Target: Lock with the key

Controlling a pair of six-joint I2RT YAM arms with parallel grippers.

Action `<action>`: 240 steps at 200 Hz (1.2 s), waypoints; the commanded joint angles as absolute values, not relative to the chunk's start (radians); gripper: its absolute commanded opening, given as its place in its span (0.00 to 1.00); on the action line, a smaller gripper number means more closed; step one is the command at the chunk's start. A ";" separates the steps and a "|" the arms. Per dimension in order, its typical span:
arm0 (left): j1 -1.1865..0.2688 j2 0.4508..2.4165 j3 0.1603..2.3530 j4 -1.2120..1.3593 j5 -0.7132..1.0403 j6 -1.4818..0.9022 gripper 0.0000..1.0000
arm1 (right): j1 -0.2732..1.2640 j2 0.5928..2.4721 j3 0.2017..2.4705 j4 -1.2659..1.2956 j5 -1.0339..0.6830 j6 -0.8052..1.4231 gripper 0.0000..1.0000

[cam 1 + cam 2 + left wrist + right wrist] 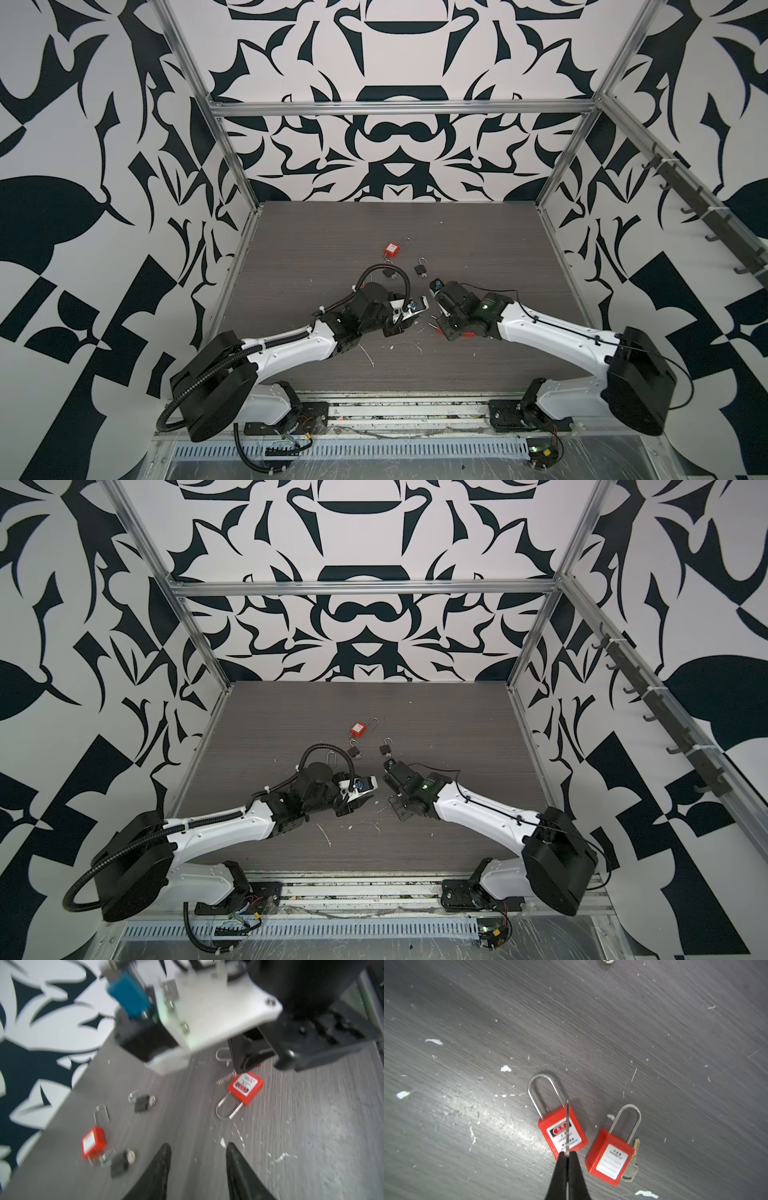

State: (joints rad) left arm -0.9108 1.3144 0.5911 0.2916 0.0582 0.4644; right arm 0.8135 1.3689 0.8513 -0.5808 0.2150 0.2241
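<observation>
- Right gripper [567, 1154] is nearest in its wrist view. Its jaws are pinched together on a key [567, 1124], with the blade edge-on and sticking straight out past the fingertips.
- Key sits over the labelled padlock [559, 1136], which has a red body and lies flat on the table [591, 1022] with its warning sticker up.
- Blade crosses the sticker and its tip ends about where the shackle meets the body. Can't tell whether the key touches the labelled padlock or hangs just above it.
- Can't tell whether the labelled padlock's shackle is latched, since the key hides one leg.
- Second red padlock [610, 1157] lies just beside the labelled padlock with a gap between them. Its blank write-on label faces up and its shackle points roughly the same way.
- Spare key [630, 1171] lies against the second red padlock, on the side away from the labelled padlock.
- Left gripper [198, 1145] is near the labelled padlock and faces it. Its fingers [164, 1163] are spread well apart with nothing between them. That wrist view is blurred.
- Small black padlock [390, 273] and a second black padlock [422, 269] lie well apart from the labelled padlock, on its far side in both top views.
- Third red padlock [392, 248] is farther from the labelled padlock than either black one.
</observation>
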 commanded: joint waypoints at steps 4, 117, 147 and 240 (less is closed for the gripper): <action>-0.910 1.248 0.544 0.302 -0.023 0.348 0.46 | 0.812 1.423 0.921 -0.641 0.276 0.185 0.00; -0.910 1.134 0.529 0.215 -0.015 0.416 0.46 | 0.784 1.629 1.031 -0.709 0.320 0.100 0.00; -0.910 1.111 0.538 0.175 -0.005 0.440 0.46 | 0.795 1.682 1.077 -0.792 0.320 0.196 0.00; -0.910 1.164 0.579 0.165 0.078 0.457 0.46 | 0.943 1.638 1.031 -0.845 0.423 0.561 0.00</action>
